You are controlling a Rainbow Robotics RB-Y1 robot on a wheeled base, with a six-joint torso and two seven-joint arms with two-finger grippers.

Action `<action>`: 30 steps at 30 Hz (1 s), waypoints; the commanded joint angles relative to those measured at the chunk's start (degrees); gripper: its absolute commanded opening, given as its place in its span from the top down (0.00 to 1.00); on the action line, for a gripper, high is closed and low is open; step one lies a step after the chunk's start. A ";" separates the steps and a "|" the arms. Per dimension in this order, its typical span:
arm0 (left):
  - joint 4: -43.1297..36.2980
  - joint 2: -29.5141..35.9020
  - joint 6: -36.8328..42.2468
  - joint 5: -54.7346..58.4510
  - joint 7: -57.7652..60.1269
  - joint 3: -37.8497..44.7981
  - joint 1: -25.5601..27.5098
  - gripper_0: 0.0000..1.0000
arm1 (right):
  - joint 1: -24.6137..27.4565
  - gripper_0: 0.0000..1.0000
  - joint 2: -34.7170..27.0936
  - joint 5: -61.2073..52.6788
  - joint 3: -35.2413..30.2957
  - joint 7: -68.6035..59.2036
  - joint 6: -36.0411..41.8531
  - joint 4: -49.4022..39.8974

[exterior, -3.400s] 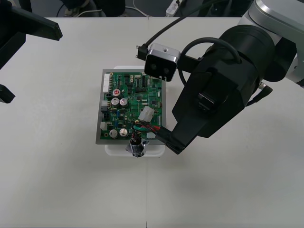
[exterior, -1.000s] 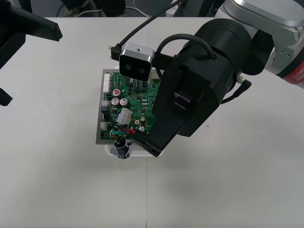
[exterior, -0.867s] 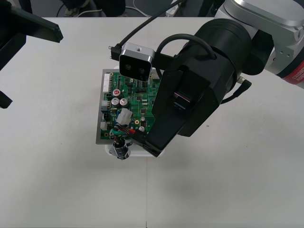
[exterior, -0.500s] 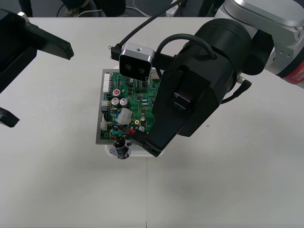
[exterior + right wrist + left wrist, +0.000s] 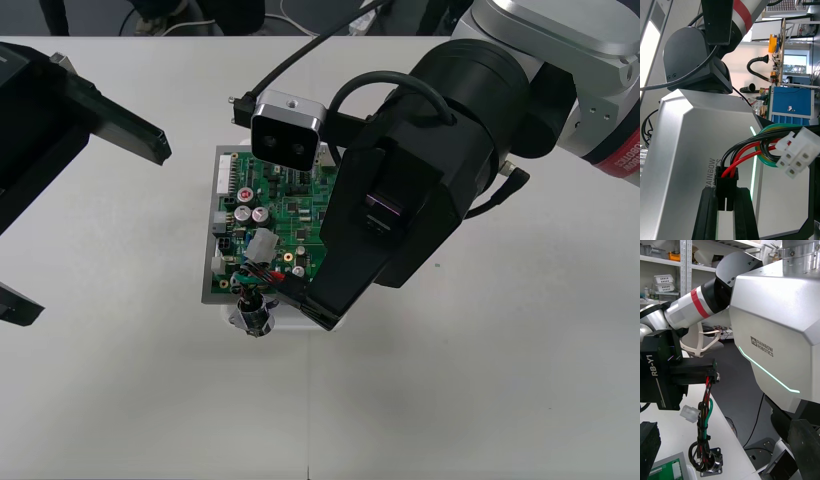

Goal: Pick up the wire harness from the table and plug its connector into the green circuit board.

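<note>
So far, the pick-up half looks done. The right pincer [image 5: 318, 312] is closed tight on the small black plug [image 5: 726, 185] of the wire harness [image 5: 256, 272] and holds it above the near right part of the green board [image 5: 290, 195]. The wires hang down from that grip. A white connector [image 5: 263, 243] lies over the board, and the round metal socket [image 5: 254, 316] sits low at the near edge of the white base [image 5: 290, 320]; I cannot tell whether it touches. Nothing shows the plug seated in the board, so I judge the plugging-in is not yet done: the plug has to be lined up with its place and pressed home. The left pincer [image 5: 100, 230] is spread wide and holds nothing, over the counter [image 5: 450, 400] to the left of the board.
</note>
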 commanded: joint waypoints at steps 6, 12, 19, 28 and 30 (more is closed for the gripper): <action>-2.95 0.17 -1.66 -1.27 0.33 -2.61 -0.51 0.00 | -2.93 1.00 0.54 -1.05 0.55 -1.44 -0.14 -0.91; -3.65 0.09 -1.66 -1.27 0.86 -3.75 -0.59 0.00 | -2.93 1.00 0.54 -1.05 0.46 -1.44 -0.14 -0.91; -4.18 0.09 -0.70 -1.36 1.39 -5.95 -1.56 0.00 | -2.93 1.00 0.54 -1.05 0.55 -1.44 -0.14 -0.91; -4.09 -2.38 2.56 -3.38 2.44 -6.21 -2.70 0.00 | -2.93 1.00 0.54 -1.05 0.55 -1.44 -0.14 -0.91; -4.18 -2.73 3.70 -3.47 2.80 -6.13 -2.70 0.00 | -2.93 1.00 0.45 -1.05 0.55 -1.44 -0.14 -0.91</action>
